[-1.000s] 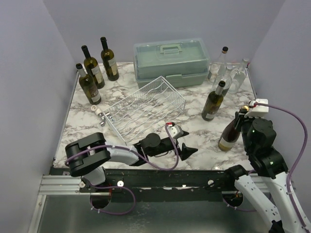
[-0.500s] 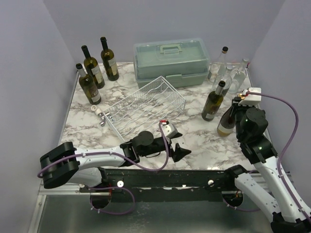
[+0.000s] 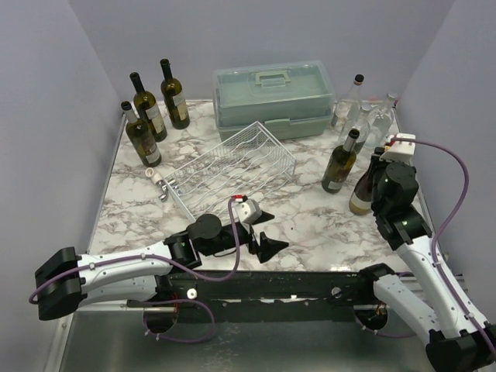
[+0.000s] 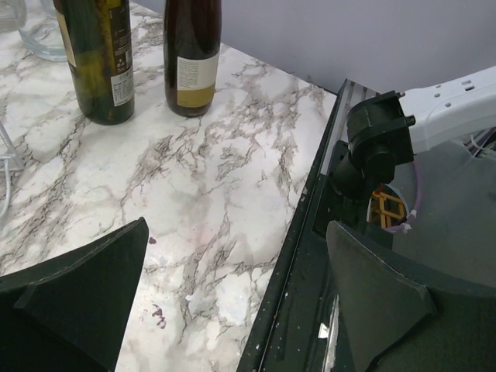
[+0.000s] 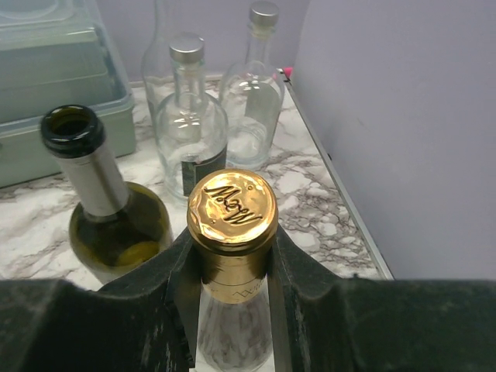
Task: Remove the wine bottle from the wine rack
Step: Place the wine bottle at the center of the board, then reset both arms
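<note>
The white wire wine rack [image 3: 232, 172] stands mid-table with no bottle in its grooves. Off to the right, the wine bottle [image 3: 360, 195] with a gold cap [image 5: 232, 211] stands upright. My right gripper [image 5: 232, 256] is shut on its neck just below the cap, and in the top view the right gripper [image 3: 378, 172] sits above the bottle. In the left wrist view the same wine bottle [image 4: 192, 54] has its base at the marble. My left gripper [image 3: 262, 235] hangs open over the table's front edge, nothing between its fingers [image 4: 77, 294].
An open green bottle [image 3: 340, 161] stands close left of the held one. Clear glass bottles [image 3: 364, 112] crowd the back right corner. A grey-green plastic case [image 3: 273, 99] sits behind the rack, three dark bottles [image 3: 155, 108] at back left, a small metal tool [image 3: 159, 184] beside the rack.
My right gripper has carried the bottle back from the front right and tipped it from a lean to upright beside the green bottle. The left arm has drawn back to the left, still open.
</note>
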Tool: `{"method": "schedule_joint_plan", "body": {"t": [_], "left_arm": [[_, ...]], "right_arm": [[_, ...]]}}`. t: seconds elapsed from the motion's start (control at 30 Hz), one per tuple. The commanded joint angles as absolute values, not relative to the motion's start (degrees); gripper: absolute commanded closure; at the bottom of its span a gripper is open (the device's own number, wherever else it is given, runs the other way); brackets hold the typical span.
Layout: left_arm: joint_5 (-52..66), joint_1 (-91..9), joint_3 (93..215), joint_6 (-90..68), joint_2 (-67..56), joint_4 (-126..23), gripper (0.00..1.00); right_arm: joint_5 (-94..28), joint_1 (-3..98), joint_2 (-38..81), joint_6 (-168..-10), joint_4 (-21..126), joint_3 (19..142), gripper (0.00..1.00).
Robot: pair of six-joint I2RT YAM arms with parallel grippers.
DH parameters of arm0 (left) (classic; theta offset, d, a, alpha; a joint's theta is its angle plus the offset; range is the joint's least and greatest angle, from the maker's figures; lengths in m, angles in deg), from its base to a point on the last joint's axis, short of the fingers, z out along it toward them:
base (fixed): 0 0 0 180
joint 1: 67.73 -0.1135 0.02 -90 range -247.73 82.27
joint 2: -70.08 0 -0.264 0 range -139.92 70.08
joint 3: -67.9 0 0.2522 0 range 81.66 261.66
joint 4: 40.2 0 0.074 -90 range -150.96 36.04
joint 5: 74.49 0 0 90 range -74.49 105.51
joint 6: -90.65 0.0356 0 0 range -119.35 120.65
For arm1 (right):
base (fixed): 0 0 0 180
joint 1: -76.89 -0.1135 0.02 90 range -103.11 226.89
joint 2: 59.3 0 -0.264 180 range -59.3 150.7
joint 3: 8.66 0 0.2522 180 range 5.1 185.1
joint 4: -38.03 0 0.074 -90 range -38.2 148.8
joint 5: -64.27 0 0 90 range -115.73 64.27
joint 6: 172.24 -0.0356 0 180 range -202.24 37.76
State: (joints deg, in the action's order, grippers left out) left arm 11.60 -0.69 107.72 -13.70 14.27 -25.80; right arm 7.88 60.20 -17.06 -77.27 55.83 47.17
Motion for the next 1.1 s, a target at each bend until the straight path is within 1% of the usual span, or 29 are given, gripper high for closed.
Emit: {"method": "schedule_joint_plan", "body": {"t": [0.0, 0.2, 0.33, 0.47, 0.6, 0.77, 0.93, 1.07], "left_arm": [[13.6, -0.7, 106.2, -13.8, 18.1, -29.9, 0.01], [13.8, -0.7, 105.4, -15.8, 20.4, -31.6, 0.01], [14.3, -0.7, 105.1, -15.9, 22.0, -32.8, 0.01], [14.2, -0.7, 105.6, -15.8, 23.2, -34.1, 0.01], [13.6, -0.7, 106.5, -16.2, 23.7, -35.1, 0.01], [12.2, -0.7, 108.3, -16.6, 24.4, -36.7, 0.01], [12.3, -0.9, 112.6, -16.5, 25.5, -43.1, 0.01], [11.4, -1.8, 117.1, -15.7, 25.7, -48.8, 0.01]], "right_arm": [[8.6, 63.3, -17.7, -79.2, 40.7, 50.0, 1.00], [5.0, 67.8, -16.3, -82.0, 42.6, 50.3, 0.99], [4.8, 68.4, -17.0, -84.8, 44.4, 49.8, 0.88], [3.9, 68.6, -18.2, -85.9, 46.4, 49.3, 0.65], [3.4, 68.5, -19.4, -87.0, 48.6, 49.4, 0.46], [3.1, 68.5, -20.9, -87.9, 51.5, 51.1, 0.30], [2.1, 68.5, -23.9, -89.3, 60.3, 57.0, 0.20], [-0.5, 68.5, -25.4, -86.3, 68.2, 62.7, 0.10]]}}
